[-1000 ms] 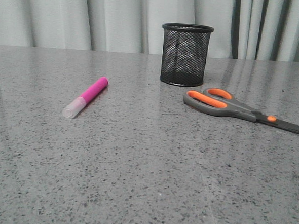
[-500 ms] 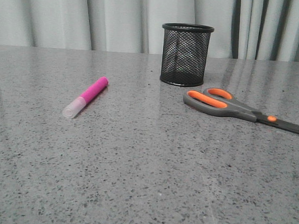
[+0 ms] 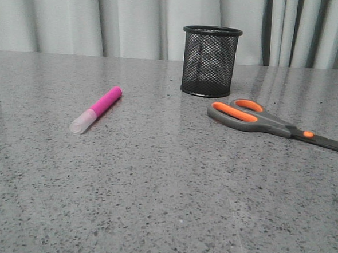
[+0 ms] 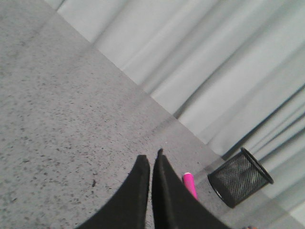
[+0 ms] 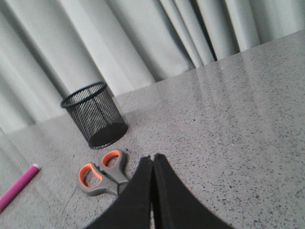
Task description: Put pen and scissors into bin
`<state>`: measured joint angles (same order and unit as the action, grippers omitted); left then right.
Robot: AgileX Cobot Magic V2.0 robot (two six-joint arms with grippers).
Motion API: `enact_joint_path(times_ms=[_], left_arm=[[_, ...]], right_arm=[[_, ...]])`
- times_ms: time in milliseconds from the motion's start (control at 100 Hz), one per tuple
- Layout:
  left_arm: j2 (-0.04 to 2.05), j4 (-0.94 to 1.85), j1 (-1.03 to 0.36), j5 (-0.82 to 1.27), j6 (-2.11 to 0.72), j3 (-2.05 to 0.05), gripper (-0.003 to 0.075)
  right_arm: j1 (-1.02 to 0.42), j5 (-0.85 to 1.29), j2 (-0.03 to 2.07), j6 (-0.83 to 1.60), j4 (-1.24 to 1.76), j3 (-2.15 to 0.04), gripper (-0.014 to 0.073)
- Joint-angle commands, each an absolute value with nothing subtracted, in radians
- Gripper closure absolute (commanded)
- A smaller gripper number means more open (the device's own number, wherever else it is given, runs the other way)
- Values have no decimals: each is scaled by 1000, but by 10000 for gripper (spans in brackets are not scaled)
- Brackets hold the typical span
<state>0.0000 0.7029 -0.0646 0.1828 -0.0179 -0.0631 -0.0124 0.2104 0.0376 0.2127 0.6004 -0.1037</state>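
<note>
Across the last second we see almost nothing change: the pink marker [image 3: 96, 109] lies at about nine o'clock of the mesh pen cup [image 3: 210, 61], the scissors [image 3: 271, 123] at four o'clock. Both the left gripper [image 4: 151, 161] and right gripper [image 5: 153, 162] appear clenched and empty, so the task is unstarted.

A grey speckled stone-look table [image 3: 153, 188] fills the near and middle of the scene, its surface flecked with small dark specks and polished enough to carry soft, pale vertical reflections toward the far edge. Behind that far edge hangs a pale grey-white curtain [image 3: 129, 21] in long vertical folds, spanning the scene from left to right, with darker, deeper pleats on the far right. The light is even and diffuse, leaving only faint, soft shadows on the tabletop.
</note>
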Motion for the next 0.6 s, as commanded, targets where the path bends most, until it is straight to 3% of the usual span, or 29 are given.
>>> enact_joint_path(times_ms=[0,290,450,590], left_arm=[[46,612,-61,210,-55,-173,740],[403,495,-61,515,-266,-504,739],[556,503,-61,634,-328,-611,738],[634,599,-61,644,-407,-647,704]], right_arm=[[-5,219,133,218,549,-204,649],[-5,449,583,231,481,-494,650],[-5,534,710,273,481,-596,646],[-5,544,728,297,482,-623,516]])
